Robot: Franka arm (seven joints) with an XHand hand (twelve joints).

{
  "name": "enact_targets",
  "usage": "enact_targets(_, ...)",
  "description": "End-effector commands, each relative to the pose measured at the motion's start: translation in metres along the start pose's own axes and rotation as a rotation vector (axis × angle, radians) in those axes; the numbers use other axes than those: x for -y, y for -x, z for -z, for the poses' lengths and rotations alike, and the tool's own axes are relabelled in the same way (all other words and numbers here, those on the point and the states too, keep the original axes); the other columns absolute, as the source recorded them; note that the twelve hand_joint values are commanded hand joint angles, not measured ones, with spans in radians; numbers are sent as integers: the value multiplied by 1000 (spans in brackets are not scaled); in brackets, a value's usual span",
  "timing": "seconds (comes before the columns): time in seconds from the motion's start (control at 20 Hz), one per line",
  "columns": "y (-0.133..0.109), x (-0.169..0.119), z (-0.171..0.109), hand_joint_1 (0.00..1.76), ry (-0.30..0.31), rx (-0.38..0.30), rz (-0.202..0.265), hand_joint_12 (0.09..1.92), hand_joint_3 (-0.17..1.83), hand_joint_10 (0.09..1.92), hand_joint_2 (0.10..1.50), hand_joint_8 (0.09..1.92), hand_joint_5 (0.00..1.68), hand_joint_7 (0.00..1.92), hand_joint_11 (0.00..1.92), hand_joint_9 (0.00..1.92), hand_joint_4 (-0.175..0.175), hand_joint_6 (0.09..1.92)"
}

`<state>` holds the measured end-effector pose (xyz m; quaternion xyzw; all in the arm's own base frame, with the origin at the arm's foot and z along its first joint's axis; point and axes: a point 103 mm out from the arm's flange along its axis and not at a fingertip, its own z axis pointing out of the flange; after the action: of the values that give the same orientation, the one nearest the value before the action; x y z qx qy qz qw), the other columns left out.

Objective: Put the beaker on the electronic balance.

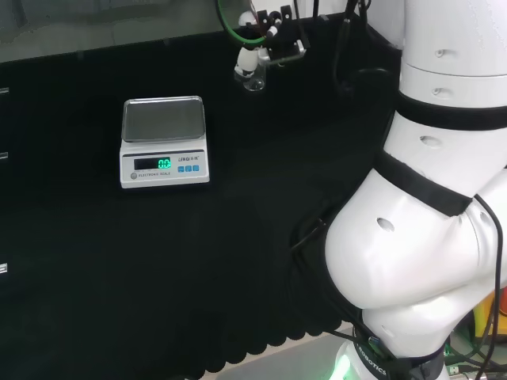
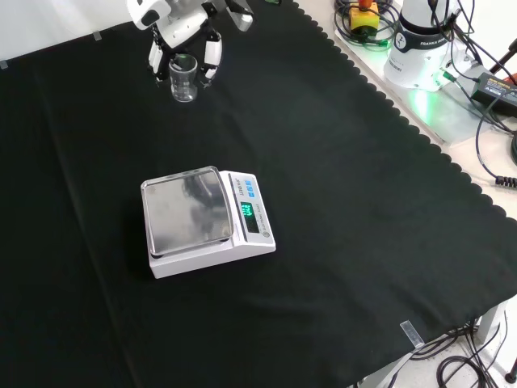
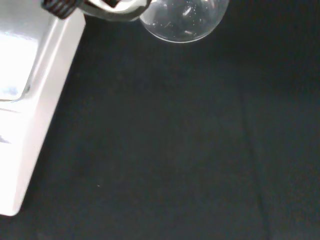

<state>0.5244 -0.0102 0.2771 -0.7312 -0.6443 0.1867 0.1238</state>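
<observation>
The hand [image 2: 184, 32] had its fingers curled round the clear beaker [image 2: 183, 78], upright at the cloth's [image 2: 339, 210] far end, well apart from the scale [image 2: 206, 221]

A small clear glass beaker [image 2: 184, 79] stands upright, apparently empty, near the far edge of the black cloth in the front view, well apart from the balance. The electronic balance [image 2: 207, 220] is a white box with a square, bare metal pan and a lit green display, sitting flat near the cloth's middle.
</observation>
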Motion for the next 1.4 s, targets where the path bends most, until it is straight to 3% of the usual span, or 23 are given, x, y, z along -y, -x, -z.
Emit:
enact_targets(0.05,-38,-13,4,909,-9,7,45,955,685,601,798,870,709,896,1169,1103,-175,594)
enact_targets(0.75,-124,-53,13,895,-27,21,130,1004,701,622,789,876,697,891,1121,1086,-175,604)
enact_targets(0.8,-105,-46,7,894,-21,1,136,1005,702,623,789,876,696,891,1119,1084,-175,604)
enact_targets(0.85,-104,-46,6,892,-21,-1,144,1006,702,624,789,876,695,891,1117,1083,-175,604)
enact_targets(1.4,-133,-57,-9,881,-67,25,207,1014,705,631,789,877,688,889,1099,1077,-175,604)
